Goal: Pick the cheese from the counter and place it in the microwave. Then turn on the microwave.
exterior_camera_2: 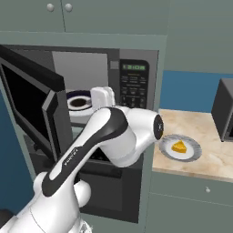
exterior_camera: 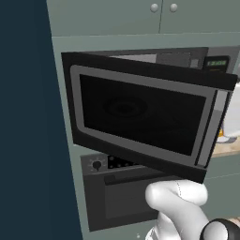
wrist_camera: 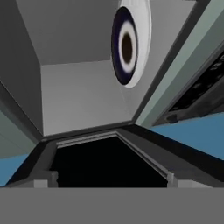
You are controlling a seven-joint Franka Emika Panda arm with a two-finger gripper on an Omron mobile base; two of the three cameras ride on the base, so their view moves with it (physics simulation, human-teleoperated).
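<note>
One cheese [exterior_camera_2: 179, 147] wedge sits on one plate [exterior_camera_2: 193, 154] on the tabletop [exterior_camera_2: 214, 159]. One microwave [exterior_camera_2: 134, 86], door open. Jaws spread wide, empty.

Cheese [exterior_camera_2: 179, 147] wedge on counter [exterior_camera_2: 214, 154]; microwave [exterior_camera_2: 132, 86] door open.

Non-task items. Below the open compartment sits a black oven [exterior_camera: 126, 192] with a round knob [exterior_camera: 97, 164] at the left of its control strip and a long bar handle [exterior_camera: 140, 177] across its door. Grey-green upper cabinets [exterior_camera: 140, 14] carry two small round pulls [exterior_camera: 163, 7]. A round grey-white plate [exterior_camera_2: 191, 150] lies near a dark appliance [exterior_camera_2: 224, 109] at the right edge, in front of a blue wall [exterior_camera_2: 191, 91].
</note>
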